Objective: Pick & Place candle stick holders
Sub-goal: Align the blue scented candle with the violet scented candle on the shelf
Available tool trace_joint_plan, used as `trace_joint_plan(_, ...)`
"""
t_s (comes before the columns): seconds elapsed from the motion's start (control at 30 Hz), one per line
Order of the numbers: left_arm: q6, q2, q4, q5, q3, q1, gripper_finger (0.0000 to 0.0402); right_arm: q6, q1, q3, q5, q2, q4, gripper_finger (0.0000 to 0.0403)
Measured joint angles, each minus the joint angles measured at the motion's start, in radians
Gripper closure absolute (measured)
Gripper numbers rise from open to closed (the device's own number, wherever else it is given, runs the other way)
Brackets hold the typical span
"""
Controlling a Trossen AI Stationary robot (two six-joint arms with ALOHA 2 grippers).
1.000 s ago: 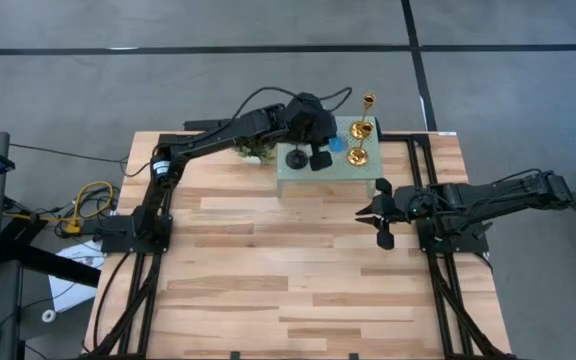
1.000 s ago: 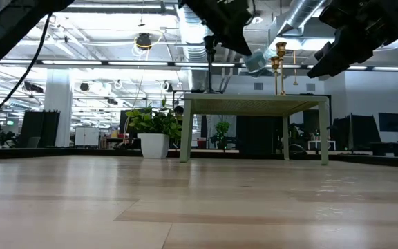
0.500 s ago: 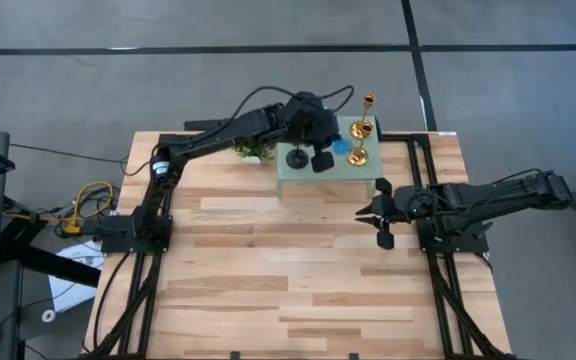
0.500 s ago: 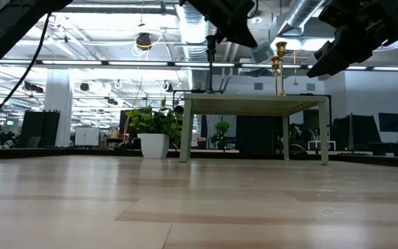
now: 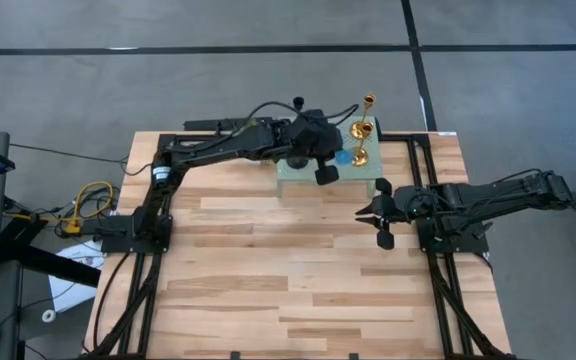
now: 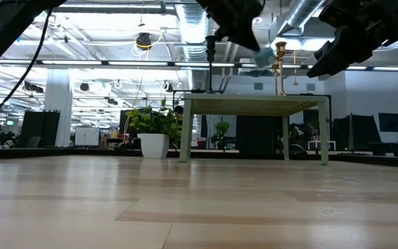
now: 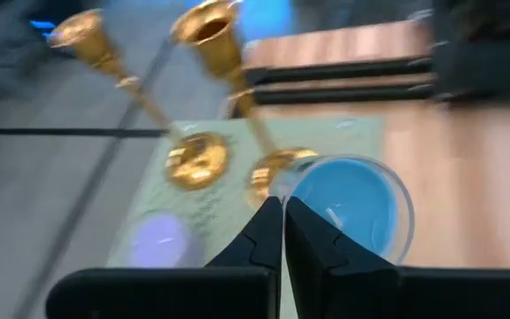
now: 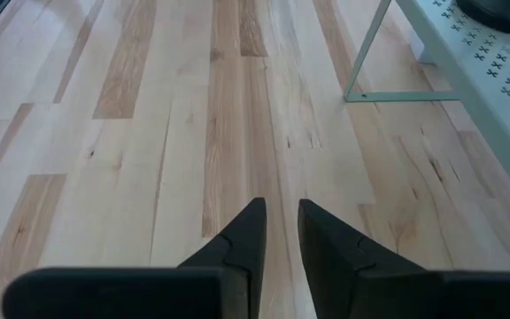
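The big wooden table (image 5: 268, 270) of pale planks holds a small pale green metal stand (image 5: 298, 182) near its far edge. A little green leafy plant in a white pot (image 6: 154, 135) sits beside the stand on the left arm's side.

The long black left arm reaches over the stand. The left gripper (image 7: 283, 232) hangs above the stand top, its two fingers pinched tight on the rim of the low round see-through blue candle holder (image 7: 354, 206), which is up in the air. The right arm rests low over the table on its own side, well apart from the stand. The right gripper (image 8: 280, 232) points along the planks with a small gap between its fingers and nothing in it.

Two shiny gold stemmed candle holders (image 5: 360, 135) stand close together on the stand, just beside the blue one. A low round purple holder (image 7: 159, 239) sits on the stand near them. A black stemmed holder (image 6: 211, 66) stands at the other end.
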Motion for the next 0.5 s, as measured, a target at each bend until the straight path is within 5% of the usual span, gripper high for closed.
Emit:
trace_joint_plan(0.17,0.010,-0.005,0.038,-0.148,-0.068,-0.002,0.0396,0.001,0.000,0.000,0.000,0.000,0.000,0.0342)
trace_joint_plan(0.5,-0.023,0.001,0.073,-0.140,-0.101,-0.031,0.0396,0.000,0.000,0.000,0.000,0.000,-0.004,0.0342)
